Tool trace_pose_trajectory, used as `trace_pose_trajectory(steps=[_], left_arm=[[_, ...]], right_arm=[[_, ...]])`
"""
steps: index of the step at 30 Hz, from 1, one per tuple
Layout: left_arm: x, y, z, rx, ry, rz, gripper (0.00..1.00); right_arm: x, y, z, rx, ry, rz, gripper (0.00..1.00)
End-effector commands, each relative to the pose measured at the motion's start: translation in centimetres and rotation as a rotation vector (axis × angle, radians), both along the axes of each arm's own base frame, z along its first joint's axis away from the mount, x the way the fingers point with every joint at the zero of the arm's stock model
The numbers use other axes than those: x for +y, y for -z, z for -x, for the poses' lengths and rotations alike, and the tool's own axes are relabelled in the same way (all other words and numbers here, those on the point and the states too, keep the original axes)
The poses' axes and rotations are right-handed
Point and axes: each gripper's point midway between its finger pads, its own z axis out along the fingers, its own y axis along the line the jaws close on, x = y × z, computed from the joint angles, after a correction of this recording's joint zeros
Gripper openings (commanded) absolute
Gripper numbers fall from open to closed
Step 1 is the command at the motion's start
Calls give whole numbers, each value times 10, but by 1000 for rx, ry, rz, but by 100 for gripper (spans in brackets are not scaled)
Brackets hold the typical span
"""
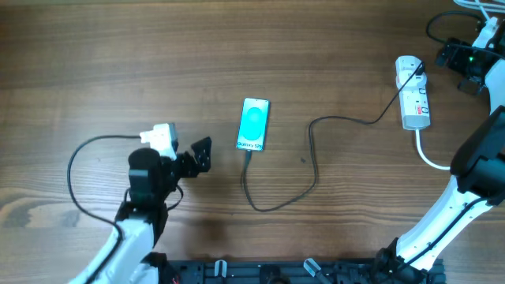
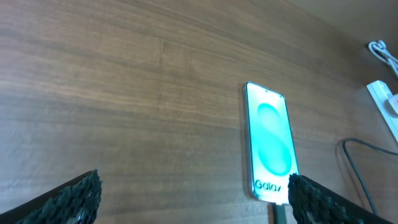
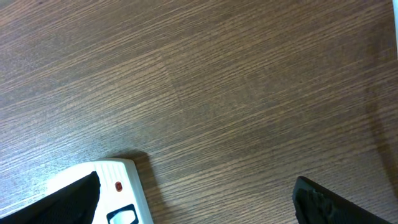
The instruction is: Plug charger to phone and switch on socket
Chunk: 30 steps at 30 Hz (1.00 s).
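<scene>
The phone point(image 1: 254, 124) lies flat mid-table, its teal screen lit; it also shows in the left wrist view point(image 2: 270, 140). The thin black charger cable point(image 1: 314, 158) runs from the phone's lower edge, loops toward the front, then rises to the white socket strip point(image 1: 413, 99) at far right. Its tip point(image 2: 278, 213) meets the phone's lower edge. My left gripper point(image 1: 199, 158) is open and empty, just left of the phone point(image 2: 196, 205). My right gripper point(image 1: 446, 67) is open and empty beside the socket's far end point(image 3: 199, 208). The socket's end point(image 3: 118, 186) shows a small red lamp and a switch.
The socket's thick white cord point(image 1: 430, 158) curves from the strip's near end toward my right arm. More white cable point(image 1: 472, 6) lies at the far right corner. My left arm's own black cable point(image 1: 75, 166) loops in the air beside it.
</scene>
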Motion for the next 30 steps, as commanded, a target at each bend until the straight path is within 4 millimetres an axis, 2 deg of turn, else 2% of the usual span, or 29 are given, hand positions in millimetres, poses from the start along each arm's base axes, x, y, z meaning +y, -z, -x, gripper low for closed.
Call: trace_pose_trajectory(steps=[1, 8, 11, 14, 18, 19, 25, 28, 30], left_arm=[[15, 7, 14, -14, -49, -17, 100], [23, 19, 39, -21, -77, -17, 100], [25, 12, 41, -43, -86, -21, 100], [28, -3, 46, -93, -101, -26, 100], [34, -2, 59, -78, -129, -46, 100], [36, -17, 56, -149, -136, -60, 100], [37, -68, 55, -413, -91, -193, 100], [39, -87, 58, -519, -80, -288, 100], [45, -90, 58, -539, -102, -345, 100]], right_arm=[[4, -4, -4, -16, -14, -6, 100], [4, -4, -4, -16, -14, -6, 100], [4, -4, -4, -16, -14, -7, 100], [4, -4, -4, -16, -14, -7, 99], [4, -4, -4, -16, -15, -6, 100], [4, -4, -4, -16, -14, -6, 100], [4, -4, -4, -16, -14, -6, 100], [4, -4, -4, -16, -14, -6, 100], [4, -4, -4, -16, -14, -7, 100]])
